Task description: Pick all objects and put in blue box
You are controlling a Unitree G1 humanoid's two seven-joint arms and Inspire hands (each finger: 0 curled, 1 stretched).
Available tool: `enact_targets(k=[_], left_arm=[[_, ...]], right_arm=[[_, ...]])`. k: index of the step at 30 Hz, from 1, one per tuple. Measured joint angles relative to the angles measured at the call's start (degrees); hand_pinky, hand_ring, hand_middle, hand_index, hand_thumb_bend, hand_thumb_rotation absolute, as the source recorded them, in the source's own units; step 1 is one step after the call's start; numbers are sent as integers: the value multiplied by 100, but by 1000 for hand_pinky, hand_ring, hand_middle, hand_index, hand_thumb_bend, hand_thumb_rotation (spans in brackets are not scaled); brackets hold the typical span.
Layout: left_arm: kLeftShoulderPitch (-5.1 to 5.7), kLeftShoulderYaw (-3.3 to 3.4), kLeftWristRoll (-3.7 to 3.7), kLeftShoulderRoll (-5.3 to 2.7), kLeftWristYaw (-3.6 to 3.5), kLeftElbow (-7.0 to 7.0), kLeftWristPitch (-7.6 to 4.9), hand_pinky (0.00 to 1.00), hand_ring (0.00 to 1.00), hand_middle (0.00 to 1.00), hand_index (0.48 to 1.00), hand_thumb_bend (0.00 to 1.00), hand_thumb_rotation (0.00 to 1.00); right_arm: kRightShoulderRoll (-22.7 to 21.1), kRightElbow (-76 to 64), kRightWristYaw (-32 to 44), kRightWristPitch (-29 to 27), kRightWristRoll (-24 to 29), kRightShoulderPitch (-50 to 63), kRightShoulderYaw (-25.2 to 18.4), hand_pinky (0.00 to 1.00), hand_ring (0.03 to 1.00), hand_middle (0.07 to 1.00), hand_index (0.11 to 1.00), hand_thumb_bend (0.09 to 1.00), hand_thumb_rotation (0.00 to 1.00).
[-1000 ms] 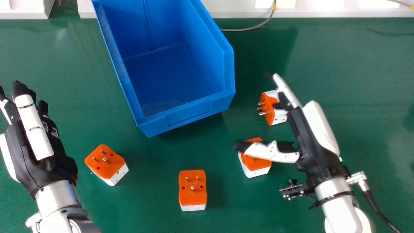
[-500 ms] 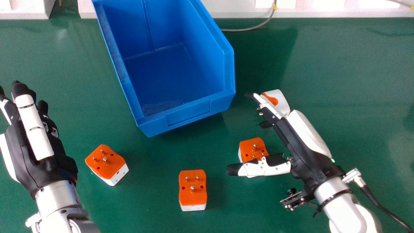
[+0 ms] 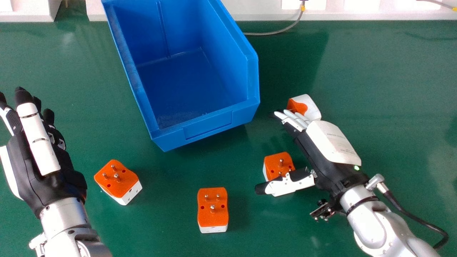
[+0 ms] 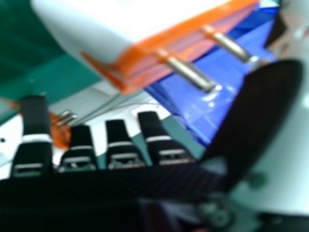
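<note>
My right hand [image 3: 321, 157] is open, back turned up, between two orange-and-white plug adapters. The far adapter [image 3: 311, 106] lies tipped beyond its fingers, partly hidden by them; the nearer one [image 3: 277, 165] stands pins up, partly under the thumb. Two more adapters, at front centre [image 3: 213, 210] and at left [image 3: 119, 182], also stand pins up. Open and idle, my left hand [image 3: 41, 160] is at the left edge. In the right hand view one adapter [image 4: 130, 24] looms close above my right hand [image 4: 118, 145], and another adapter [image 4: 60, 133] is past its fingertips.
The blue box [image 3: 205, 125] stands at the back centre, its inside bare where visible. Behind it a grey cable [image 3: 271, 33] runs along the back of the green table [image 3: 392, 89]. A black cable [image 3: 410, 210] hangs by my right wrist.
My right hand has moved down toward the table and rolled over, so more of its back shows. The far adapter has turned and shifted slightly. My left hand has barely moved.
</note>
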Motion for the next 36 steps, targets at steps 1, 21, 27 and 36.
enact_targets(k=[1, 21, 27, 36], left_arm=[[0, -2, 0, 0, 0, -3, 1, 1000, 1000, 1000, 1000, 480, 822], [-6, -13, -3, 0, -8, -55, 1, 1000, 1000, 1000, 1000, 484, 838], [-3, -24, 0, 0, 1, -71, 1, 1000, 1000, 1000, 1000, 495, 812], [-1, -47, -2, -1, 2, -71, 2, 1000, 1000, 1000, 1000, 521, 784]], right_arm=[[-24, 82, -49, -39, -23, -46, 32, 743, 935, 927, 876, 1000, 451], [-277, 225, -124, -268, -32, -70, 491, 730, 918, 912, 818, 1000, 293], [-307, 199, -211, -350, 39, 40, 486, 728, 913, 906, 826, 1000, 348], [-328, 201, -300, -379, 62, 85, 487, 725, 914, 904, 835, 1000, 357]])
